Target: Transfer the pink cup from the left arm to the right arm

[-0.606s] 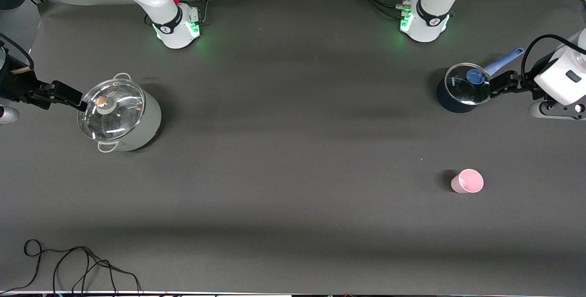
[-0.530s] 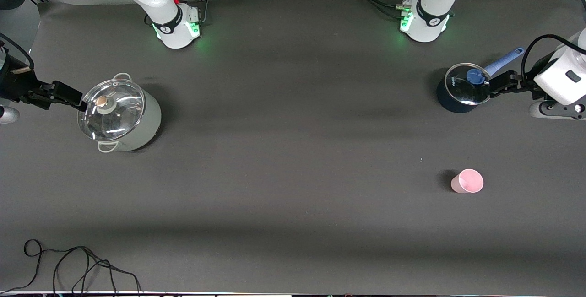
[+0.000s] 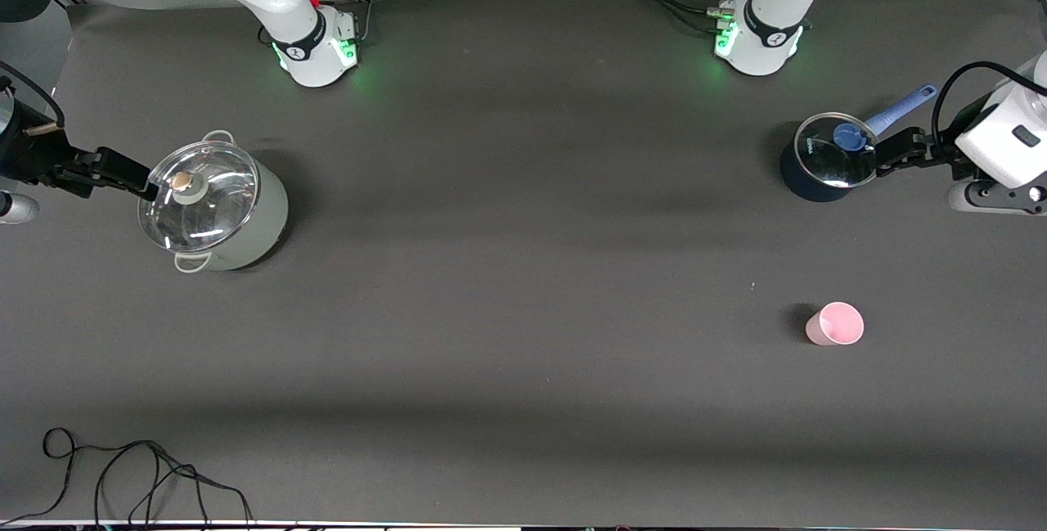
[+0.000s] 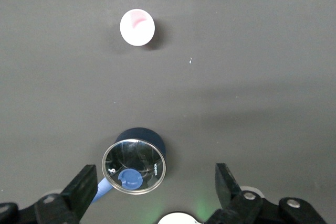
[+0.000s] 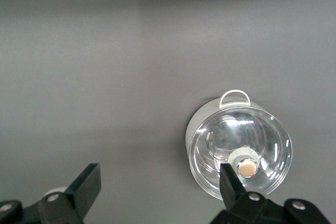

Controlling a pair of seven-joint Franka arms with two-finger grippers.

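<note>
The pink cup [image 3: 834, 324] stands upright on the dark table toward the left arm's end, nearer the front camera than the dark blue pot [image 3: 824, 159]. It also shows in the left wrist view [image 4: 137, 27], well clear of the fingers. My left gripper [image 3: 893, 152] is open and empty, up in the air over the blue pot's edge; its fingers are wide apart in the left wrist view [image 4: 155, 184]. My right gripper [image 3: 123, 172] is open and empty, over the rim of the pale grey pot [image 3: 214, 208], as the right wrist view [image 5: 157, 182] shows.
The blue pot [image 4: 134, 166] has a glass lid with a blue knob and a blue handle. The grey pot [image 5: 239, 150] has a glass lid. A black cable [image 3: 123, 474] lies at the near edge toward the right arm's end. Both arm bases stand along the back.
Both hands have shifted only very slightly. The cup and both pots have not moved.
</note>
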